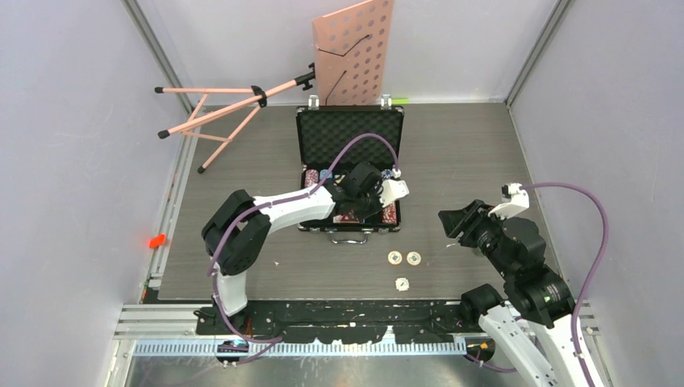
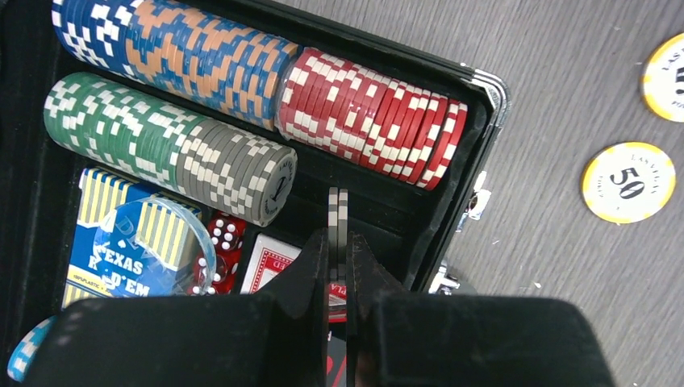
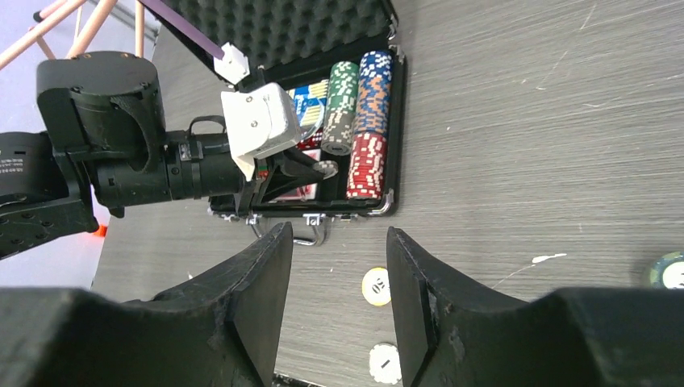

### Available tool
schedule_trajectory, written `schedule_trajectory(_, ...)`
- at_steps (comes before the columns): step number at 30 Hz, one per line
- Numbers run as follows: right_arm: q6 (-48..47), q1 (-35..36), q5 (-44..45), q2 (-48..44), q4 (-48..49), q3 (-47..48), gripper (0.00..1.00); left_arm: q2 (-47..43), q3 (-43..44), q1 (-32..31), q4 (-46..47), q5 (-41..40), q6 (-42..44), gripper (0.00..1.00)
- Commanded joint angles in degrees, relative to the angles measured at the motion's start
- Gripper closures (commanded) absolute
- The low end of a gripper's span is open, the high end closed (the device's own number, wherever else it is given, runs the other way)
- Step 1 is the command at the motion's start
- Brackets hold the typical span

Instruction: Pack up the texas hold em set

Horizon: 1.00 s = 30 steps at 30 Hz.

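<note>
The black briefcase (image 1: 306, 129) lies open at the table's middle, its foam lid tipped back. Inside it are rows of red chips (image 2: 371, 113), green and grey chips (image 2: 169, 145) and blue and orange chips (image 2: 177, 48), plus red dice (image 2: 226, 238), a card deck (image 2: 270, 262) and a blue Texas Hold'em box (image 2: 105, 250). My left gripper (image 2: 338, 234) hovers over the case's right end, shut on two grey chips (image 2: 338, 205) held on edge. Right of the case, my right gripper (image 3: 339, 242) hangs open and empty above the table.
Three loose chips (image 1: 394, 257) (image 1: 414, 258) (image 1: 401, 283) lie on the table in front of the case. Another greenish chip (image 3: 669, 270) lies farther right. A pink music stand (image 1: 355, 48) leans behind the case, with its tripod legs (image 1: 218, 113) at the back left.
</note>
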Motion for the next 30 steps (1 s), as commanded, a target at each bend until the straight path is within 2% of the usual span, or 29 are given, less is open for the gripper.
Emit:
schedule_trajectory(1, 1.05, 0.01, 4.62, -1.41, -0.32, 0.58, 0.47, 0.81, 2.14, 0.49, 2.21, -1.55, 1.06, 0.93)
schedule_trajectory(11, 3.52, 0.01, 3.29, -0.58, 0.92, -0.94, 0.47, 2.49, 3.02, 1.16, 4.75, -4.29, -1.24, 0.71)
schedule_trajectory(22, 4.09, 0.00, 2.30, 0.05, 1.29, -1.00, 0.47, 1.21, 2.75, 1.90, 4.74, -6.41, -2.44, 0.70)
schedule_trajectory(30, 4.67, 0.00, 0.26, 3.26, -0.80, -0.02, 0.46, 0.59, 1.85, 1.90, 4.52, -6.02, -2.47, 0.60)
